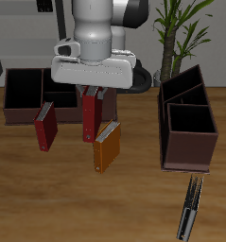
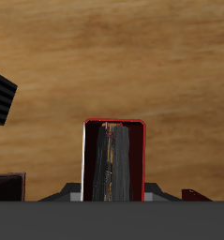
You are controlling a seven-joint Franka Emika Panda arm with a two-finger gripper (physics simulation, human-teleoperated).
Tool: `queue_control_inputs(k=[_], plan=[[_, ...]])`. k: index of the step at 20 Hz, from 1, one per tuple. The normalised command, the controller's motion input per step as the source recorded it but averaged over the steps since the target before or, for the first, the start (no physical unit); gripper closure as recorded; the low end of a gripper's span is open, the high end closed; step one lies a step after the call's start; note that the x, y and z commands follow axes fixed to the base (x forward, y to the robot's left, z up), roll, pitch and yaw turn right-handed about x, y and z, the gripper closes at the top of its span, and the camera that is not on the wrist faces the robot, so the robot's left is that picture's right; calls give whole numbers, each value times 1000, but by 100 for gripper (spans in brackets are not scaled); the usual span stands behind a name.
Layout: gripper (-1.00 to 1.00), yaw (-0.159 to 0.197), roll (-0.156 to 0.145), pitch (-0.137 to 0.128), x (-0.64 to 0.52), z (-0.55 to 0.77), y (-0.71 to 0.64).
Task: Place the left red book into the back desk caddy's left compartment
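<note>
My gripper point(image 1: 92, 95) is shut on the left red book point(image 1: 91, 118), which hangs upright below it, just in front of the back desk caddy point(image 1: 20, 112). In the wrist view the book point(image 2: 113, 159) shows end-on, with a red cover and grey pages, over bare wooden table. The caddy is long, low and dark brown, and my arm partly hides it. Its squarish black-lined left compartment point(image 1: 23, 88) is open and apart from the book. The second red book point(image 1: 45, 128) stands in front of that caddy.
An orange-brown book point(image 1: 106, 147) lies beside the held book, nearer the table's front edge. A narrower dark brown caddy point(image 1: 185, 128) with tall sides stands across the table. A slim black object point(image 1: 189, 208) lies near the front edge. A plant point(image 1: 181, 33) stands at the back.
</note>
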Motion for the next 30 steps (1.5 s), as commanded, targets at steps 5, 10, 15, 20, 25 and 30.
queue_control_inputs(k=[5, 10, 15, 20, 25, 30], plan=[[100, 88, 26, -22, -952, 496, -84], [100, 57, -12, 27, -625, 89, -155], [100, 30, -28, 7, -491, 6, -226], [100, -12, -9, 2, -560, 10, -273], [100, 12, 7, -2, -385, 13, -111], [100, 41, 39, -5, -599, -17, -265]])
